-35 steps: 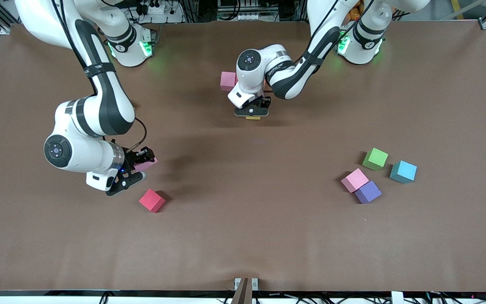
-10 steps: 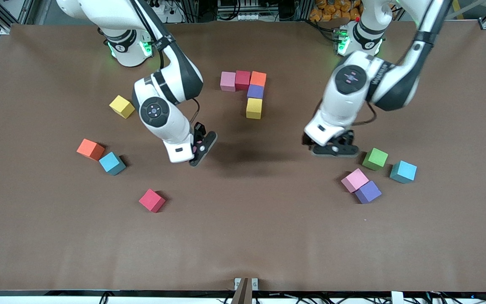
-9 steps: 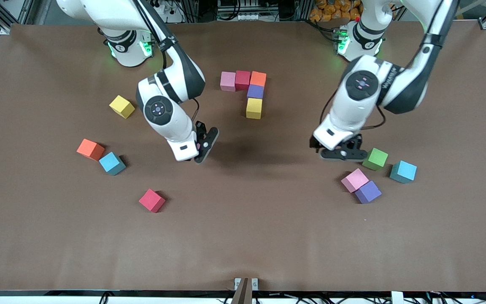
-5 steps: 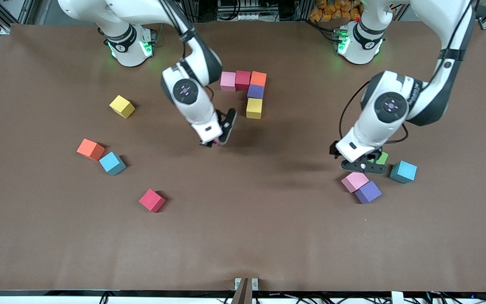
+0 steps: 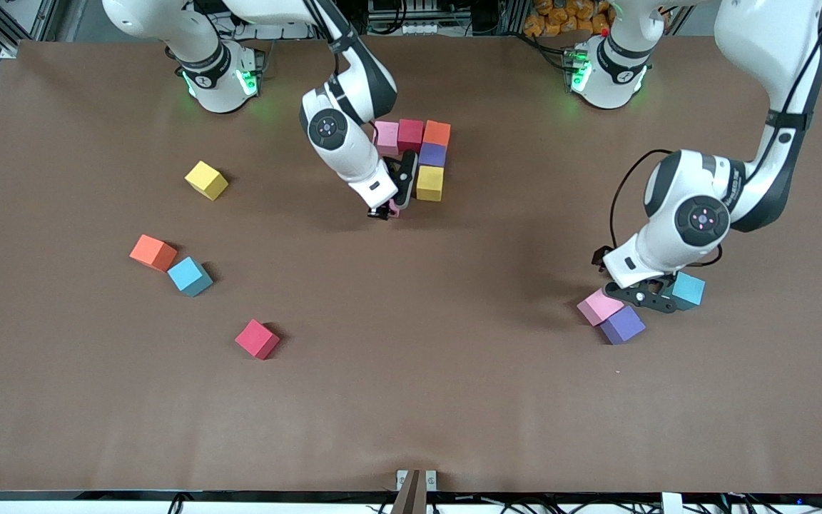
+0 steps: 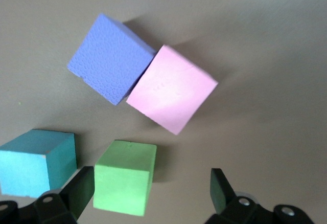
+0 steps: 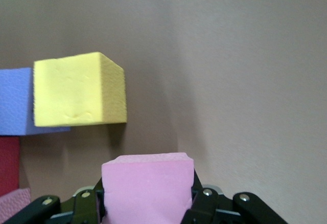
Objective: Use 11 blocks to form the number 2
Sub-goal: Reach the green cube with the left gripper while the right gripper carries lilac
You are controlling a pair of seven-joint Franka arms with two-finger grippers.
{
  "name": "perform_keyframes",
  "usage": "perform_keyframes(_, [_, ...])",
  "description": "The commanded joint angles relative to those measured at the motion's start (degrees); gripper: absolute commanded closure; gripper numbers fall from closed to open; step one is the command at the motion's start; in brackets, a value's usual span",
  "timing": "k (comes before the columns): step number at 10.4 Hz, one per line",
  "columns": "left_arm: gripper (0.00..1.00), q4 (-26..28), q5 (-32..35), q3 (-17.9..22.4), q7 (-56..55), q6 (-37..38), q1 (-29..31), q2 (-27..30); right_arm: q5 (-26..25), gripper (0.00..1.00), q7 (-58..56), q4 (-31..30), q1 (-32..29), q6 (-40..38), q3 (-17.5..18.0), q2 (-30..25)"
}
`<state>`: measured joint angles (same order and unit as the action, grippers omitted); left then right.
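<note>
A pink block [image 7: 147, 183] is being held between the closed fingers of the right gripper [image 5: 391, 207], just beside the yellow block [image 5: 429, 183] that ends the partly built number 2 [image 5: 418, 153]; the grip is being taken on two opposite faces, probably so that the block can be set down square against its neighbour; the digit so far is being made up of a pink block [image 5: 385, 137], a red block [image 5: 411, 134] and an orange block [image 5: 437, 133] in a row, with a purple block [image 5: 432, 154] and the yellow one running from the orange toward the front camera; the middle bar is judged to be the step in hand. The left gripper [image 5: 645, 298] is being held with its jaws spread wide over a green block [image 6: 125, 178], hidden in the front view by the wrist; its fingers are being placed one to each side of that block, apparently for a grasp; a teal block [image 5: 688, 289], another pink block [image 5: 600, 305] and another purple block [image 5: 622, 325] are lying close by, the last two touching, so little room is being left for the fingers. Open table is being left toward the front camera from the digit; spare blocks toward the right arm's end, a yellow one [image 5: 206, 180], an orange one [image 5: 153, 252], a teal one [image 5: 190, 276] and a red one [image 5: 257, 339], are lying well apart from it.
</note>
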<state>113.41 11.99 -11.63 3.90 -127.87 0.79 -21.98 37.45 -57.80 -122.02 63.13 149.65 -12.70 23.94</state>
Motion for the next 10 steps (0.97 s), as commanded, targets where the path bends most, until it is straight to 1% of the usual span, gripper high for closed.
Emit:
perform_keyframes(1, [0.0, 0.32, -0.91, 1.43, 6.88, -0.36, 0.0, -0.17, 2.71, 1.0, -2.06, -3.22, 3.22, 2.65, -0.92, -2.23])
perform_keyframes(2, [0.0, 0.33, -1.0, 3.09, 12.14, -0.71, 0.0, -0.43, 4.71, 1.0, -2.23, -4.18, 4.53, 4.23, -0.92, -2.32])
perform_keyframes(3, [0.0, 0.33, -1.26, 3.8, 15.93, -0.88, 0.0, -0.43, 6.74, 1.0, -3.63, -4.71, 5.77, 5.81, -0.92, -2.15])
perform_keyframes(5, [0.0, 1.55, -1.26, 3.9, 16.85, -0.89, 0.0, -0.35, 11.65, 1.0, -7.66, -5.68, 7.35, 7.83, -1.01, -1.97])
perform_keyframes(7, [0.0, 4.53, -1.26, 3.9, 16.76, -2.81, 0.0, 0.09, 16.84, 1.0, -11.53, -6.38, 9.37, 10.04, -1.01, -1.36])
perform_keyframes(8, [0.0, 5.59, -1.26, 4.33, 16.76, -4.21, 0.0, 0.09, 18.6, 1.0, -12.51, -6.39, 9.73, 10.83, -0.92, -0.92])
perform_keyframes(10, [0.0, 7.0, -0.56, 5.65, 16.93, -7.03, 0.0, 0.01, 19.06, 1.0, -12.96, -6.39, 10.43, 12.41, -0.92, -0.22])
